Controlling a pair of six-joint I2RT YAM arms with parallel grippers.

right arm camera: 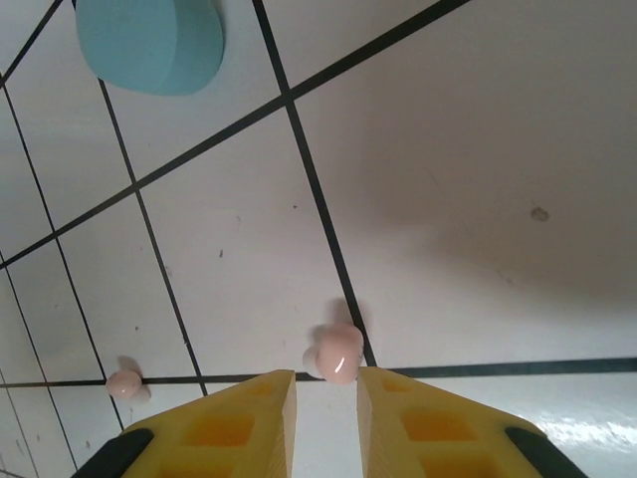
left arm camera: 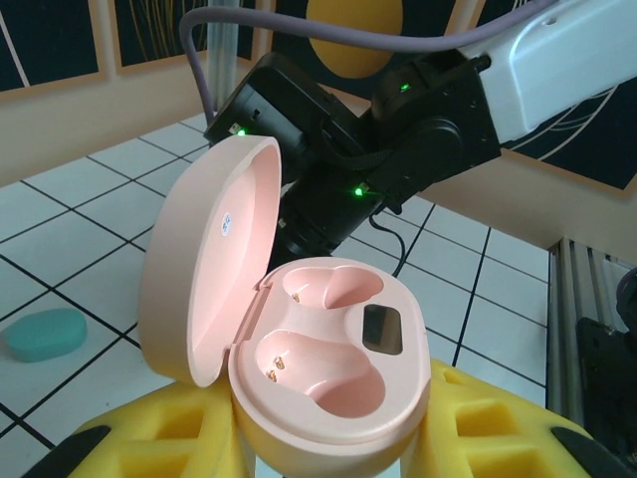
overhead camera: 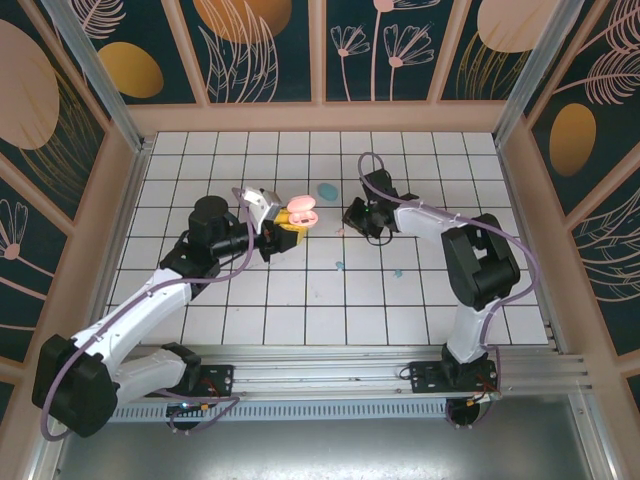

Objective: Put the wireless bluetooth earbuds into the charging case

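My left gripper point(left arm camera: 333, 443) is shut on the base of the pink charging case point(left arm camera: 333, 368). It holds the case above the tiles with the lid point(left arm camera: 204, 259) swung open, and both sockets are bare. From above, the case point(overhead camera: 300, 213) sits at the left gripper point(overhead camera: 285, 232). My right gripper point(overhead camera: 352, 222) points down at the floor to the right of it. Its yellow fingers point(right arm camera: 249, 413) stand a narrow gap apart. A pink earbud point(right arm camera: 335, 351) lies blurred just past the tips of the right gripper point(right arm camera: 326, 383), close to the right finger. A second pink earbud point(right arm camera: 125, 382) lies to the left.
A closed teal-blue case point(right arm camera: 149, 40) lies on the tiles beyond the right gripper, and the same blue case point(overhead camera: 326, 189) sits behind both grippers. Two small teal bits point(overhead camera: 340, 265) point(overhead camera: 399, 272) lie nearer the arms. The right arm's wrist point(left arm camera: 398, 129) looms close behind the open lid.
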